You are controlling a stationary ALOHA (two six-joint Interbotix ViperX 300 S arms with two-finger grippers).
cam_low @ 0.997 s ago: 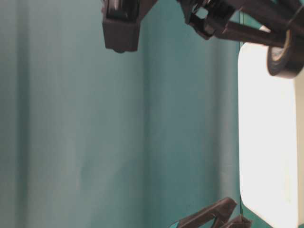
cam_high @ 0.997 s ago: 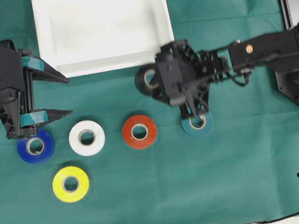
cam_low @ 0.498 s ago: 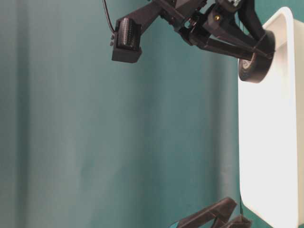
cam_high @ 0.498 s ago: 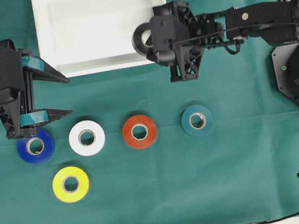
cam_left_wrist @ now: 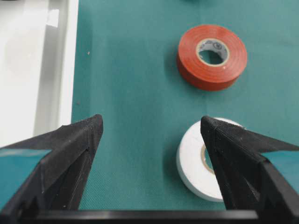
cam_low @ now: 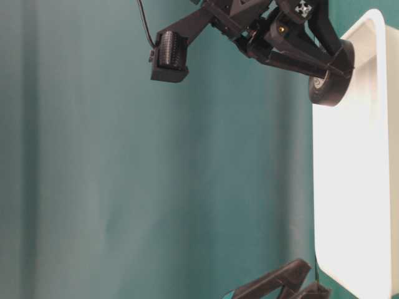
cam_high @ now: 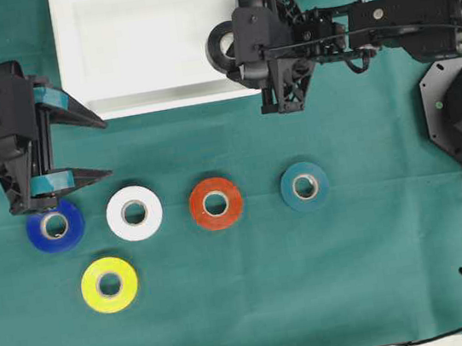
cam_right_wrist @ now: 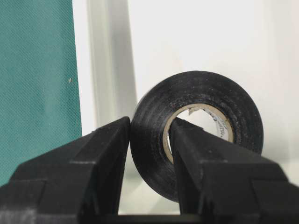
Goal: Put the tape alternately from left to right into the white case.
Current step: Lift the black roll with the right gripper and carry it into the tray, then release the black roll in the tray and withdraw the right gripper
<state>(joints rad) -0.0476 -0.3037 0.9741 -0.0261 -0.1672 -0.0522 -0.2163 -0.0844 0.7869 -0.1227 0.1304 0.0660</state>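
Up top, the right gripper (cam_low: pixel 333 65) pinches the black tape roll (cam_low: pixel 329 84) on edge at the white case's (cam_low: pixel 368 187) rim; another gripper's dark fingers (cam_low: pixel 274 285) poke in below, over green cloth (cam_low: pixel 156 187).

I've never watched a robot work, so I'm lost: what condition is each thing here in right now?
Black glossy tape roll: held on edge by the right hand, over the case's right rim.
Shallow white plastic case: no roll resting inside.
Left hand: open, holding nothing.
Blue roll, white roll, red roll, teal roll, yellow roll: flat on the green cloth.
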